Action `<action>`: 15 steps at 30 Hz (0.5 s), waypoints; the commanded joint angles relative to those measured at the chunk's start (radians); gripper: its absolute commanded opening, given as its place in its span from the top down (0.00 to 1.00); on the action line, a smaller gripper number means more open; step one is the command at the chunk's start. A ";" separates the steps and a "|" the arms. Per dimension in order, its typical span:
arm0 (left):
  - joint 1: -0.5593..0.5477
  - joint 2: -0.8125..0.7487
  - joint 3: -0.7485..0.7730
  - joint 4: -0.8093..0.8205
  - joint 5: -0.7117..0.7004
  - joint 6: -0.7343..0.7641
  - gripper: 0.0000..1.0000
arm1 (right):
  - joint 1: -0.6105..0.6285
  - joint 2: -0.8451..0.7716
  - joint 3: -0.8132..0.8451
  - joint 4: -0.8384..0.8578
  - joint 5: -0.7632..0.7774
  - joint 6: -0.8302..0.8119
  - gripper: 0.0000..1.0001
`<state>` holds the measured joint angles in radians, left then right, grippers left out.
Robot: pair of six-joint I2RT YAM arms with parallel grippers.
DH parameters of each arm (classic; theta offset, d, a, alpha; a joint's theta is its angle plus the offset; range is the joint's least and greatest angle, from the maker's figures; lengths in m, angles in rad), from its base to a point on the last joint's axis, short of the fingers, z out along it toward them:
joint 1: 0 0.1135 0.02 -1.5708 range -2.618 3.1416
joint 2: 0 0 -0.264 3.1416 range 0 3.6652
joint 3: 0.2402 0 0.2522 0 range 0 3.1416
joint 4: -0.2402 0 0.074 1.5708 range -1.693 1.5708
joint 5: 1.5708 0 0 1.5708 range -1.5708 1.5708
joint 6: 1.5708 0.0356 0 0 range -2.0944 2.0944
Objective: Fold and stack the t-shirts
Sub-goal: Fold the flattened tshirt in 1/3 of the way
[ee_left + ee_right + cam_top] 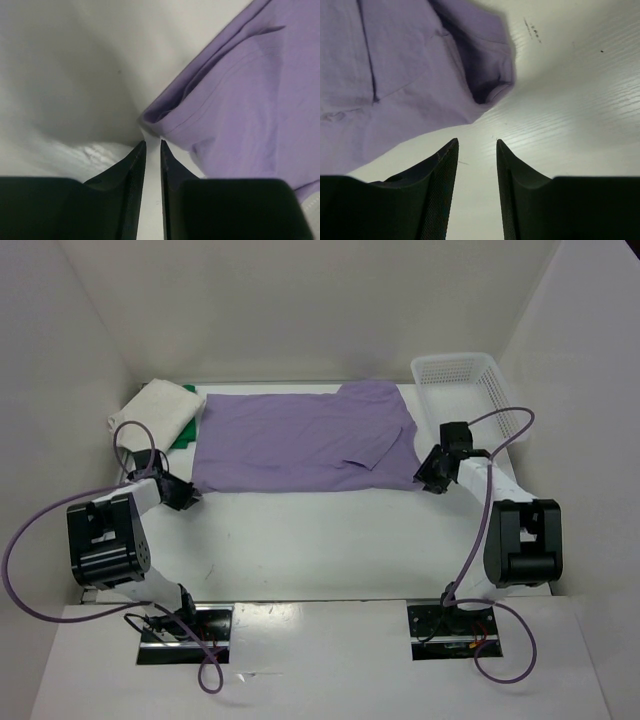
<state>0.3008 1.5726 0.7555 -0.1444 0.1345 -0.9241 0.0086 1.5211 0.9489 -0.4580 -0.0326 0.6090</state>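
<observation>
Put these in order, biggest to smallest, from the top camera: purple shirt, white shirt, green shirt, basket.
1. purple shirt, spread flat.
2. basket.
3. folded white shirt.
4. green shirt, only a sliver showing at the white shirt's edge.

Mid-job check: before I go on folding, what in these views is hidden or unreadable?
Green t-shirt, top view: only a sliver shows at the white t-shirt's edge; the rest is covered, so its fold cannot be judged.
Lavender t-shirt, both wrist views: cut off by frame edges.
Left gripper and right gripper, top view: fingers too small, partly hidden by the wrists.
</observation>
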 commanded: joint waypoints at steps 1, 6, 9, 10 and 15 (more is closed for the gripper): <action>0.003 0.059 0.037 0.057 0.019 -0.019 0.76 | -0.004 0.027 -0.009 0.084 0.083 0.032 0.58; 0.003 0.090 0.048 0.066 0.010 -0.019 0.89 | -0.004 0.088 -0.009 0.142 0.111 0.089 0.59; 0.003 0.090 0.057 0.066 0.001 -0.019 0.94 | -0.004 0.112 -0.019 0.176 0.149 0.104 0.62; 0.003 0.090 0.057 0.066 -0.010 -0.019 0.94 | -0.004 0.113 -0.019 0.176 0.149 0.118 0.63; 0.003 0.090 0.067 0.066 -0.019 -0.010 1.00 | -0.004 0.165 -0.010 0.206 0.169 0.150 0.68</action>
<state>0.3004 1.6451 0.7967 -0.0826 0.1566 -0.9474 0.0086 1.6615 0.9401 -0.3283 0.0769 0.7212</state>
